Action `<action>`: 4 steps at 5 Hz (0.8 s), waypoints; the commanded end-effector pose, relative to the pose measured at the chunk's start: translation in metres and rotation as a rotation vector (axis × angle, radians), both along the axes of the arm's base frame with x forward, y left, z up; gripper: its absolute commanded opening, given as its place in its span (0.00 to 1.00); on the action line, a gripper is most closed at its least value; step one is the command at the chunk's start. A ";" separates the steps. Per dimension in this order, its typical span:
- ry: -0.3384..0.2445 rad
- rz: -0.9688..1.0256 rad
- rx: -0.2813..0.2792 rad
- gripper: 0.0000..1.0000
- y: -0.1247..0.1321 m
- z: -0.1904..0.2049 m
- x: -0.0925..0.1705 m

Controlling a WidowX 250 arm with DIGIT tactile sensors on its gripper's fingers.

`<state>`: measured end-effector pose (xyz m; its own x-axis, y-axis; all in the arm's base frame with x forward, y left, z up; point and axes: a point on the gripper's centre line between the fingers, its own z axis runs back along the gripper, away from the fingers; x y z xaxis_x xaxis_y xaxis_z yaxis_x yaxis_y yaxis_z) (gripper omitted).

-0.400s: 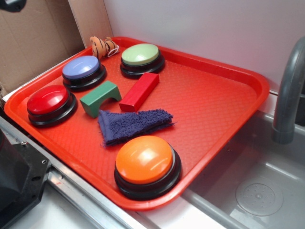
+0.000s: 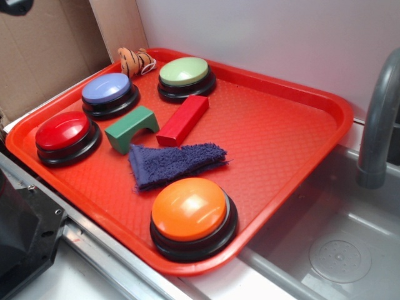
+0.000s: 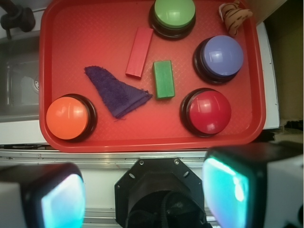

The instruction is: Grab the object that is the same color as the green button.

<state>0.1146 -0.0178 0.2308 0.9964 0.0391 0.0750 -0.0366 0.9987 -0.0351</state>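
Note:
A dark green bridge-shaped block (image 2: 132,127) (image 3: 164,79), the object, lies on the red tray (image 2: 281,131) between the red button and a red rectangular block (image 2: 183,119) (image 3: 139,58). The green button (image 2: 185,76) (image 3: 174,14) stands at the tray's far edge. My gripper (image 3: 145,192) hangs high above the tray's near edge, well short of the object. It is open, with a wide gap between its fingers (image 3: 228,185) and nothing in it. In the exterior view only a dark bit at the top left corner shows.
A blue-lilac button (image 2: 108,92), a red button (image 2: 64,134) and an orange button (image 2: 190,212) stand on the tray. A purple cloth (image 2: 172,162) lies near the object. A striped toy (image 2: 134,60) sits in the far corner. A sink (image 2: 337,244) and grey faucet (image 2: 378,125) are to the right.

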 end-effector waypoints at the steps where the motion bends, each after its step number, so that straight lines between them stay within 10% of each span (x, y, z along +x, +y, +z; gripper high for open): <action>1: -0.077 0.158 -0.008 1.00 0.008 -0.038 0.027; 4: -0.136 0.045 0.064 1.00 0.029 -0.133 0.087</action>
<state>0.1976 0.0086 0.0911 0.9801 0.0758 0.1835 -0.0811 0.9965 0.0216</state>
